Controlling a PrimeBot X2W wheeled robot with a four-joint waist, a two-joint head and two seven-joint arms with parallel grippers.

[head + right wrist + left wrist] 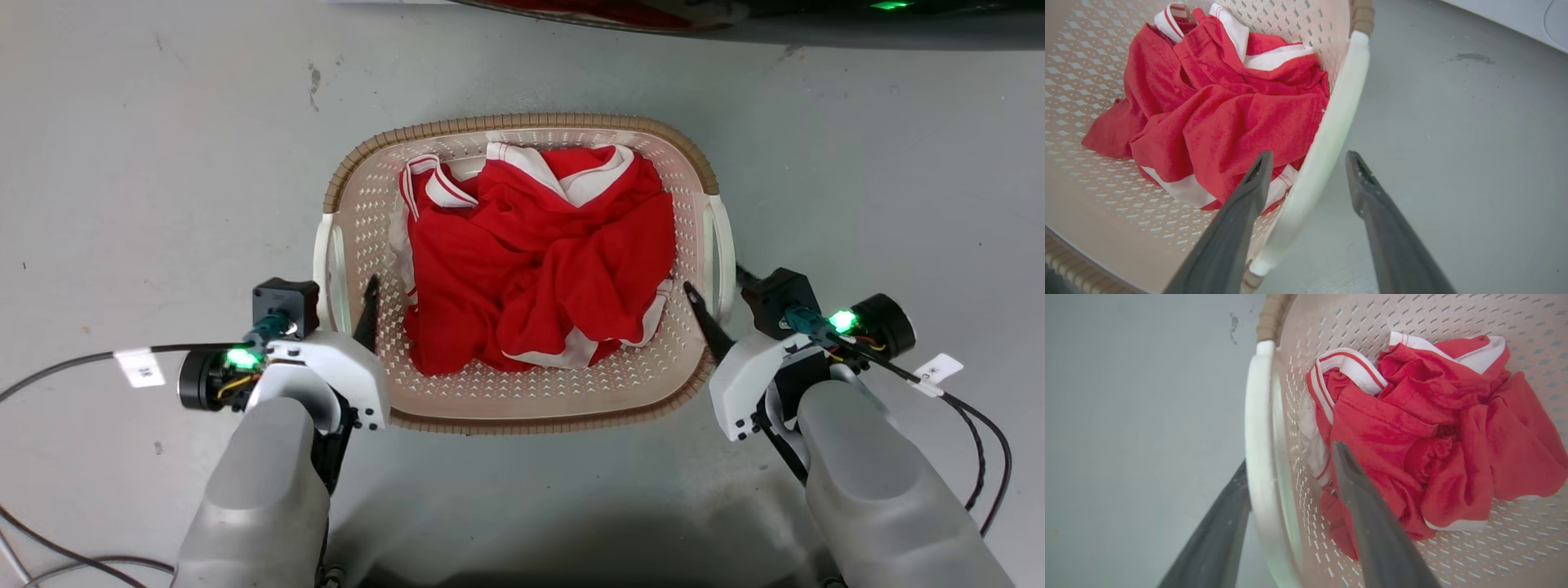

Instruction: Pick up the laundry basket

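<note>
The laundry basket [522, 124], cream perforated plastic with a brown woven-look rim, stands on the grey floor and holds a crumpled red and white garment [539, 261]. My left gripper [351, 298] is open and straddles the basket's white left handle [1257, 437]: one finger is inside the wall and the other outside, close against the handle. My right gripper [714, 286] is open too, astride the white right handle [1339, 106]. There its inner finger lies beside the garment [1229, 110] and its outer finger is over bare floor. Neither pair of fingers has shut on a handle.
A dark curved machine edge with a green light [890, 5] runs along the far side. Cables hang from my grippers at the left [73, 359] and at the right [980, 441]. A white appliance corner [1527, 20] stands beyond the basket's right side.
</note>
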